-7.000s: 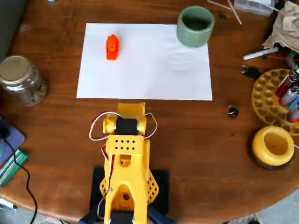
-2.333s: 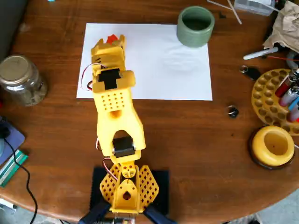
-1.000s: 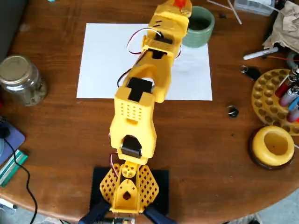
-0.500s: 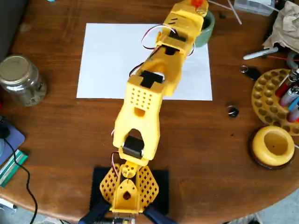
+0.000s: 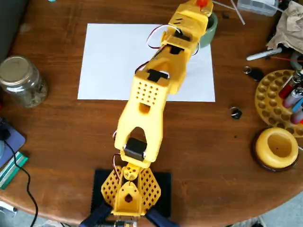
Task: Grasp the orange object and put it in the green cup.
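My yellow arm reaches from its base (image 5: 130,189) toward the top right of the overhead view. The gripper (image 5: 200,5) is at the top edge, and its fingers are mostly out of view past that edge. The small orange object (image 5: 203,3) shows at the gripper's tip, held there. The pale green cup (image 5: 211,29) stands at the top right corner of a white paper sheet (image 5: 113,56). The arm covers most of the cup, so only its right rim shows, just below the gripper in the picture.
A glass jar (image 5: 21,80) stands at the left. At the right are a yellow round holder (image 5: 277,147), a yellow pegged tray with pens (image 5: 274,97), a small black piece (image 5: 236,112) and a marker (image 5: 262,54). A clear box (image 5: 258,5) is at the top.
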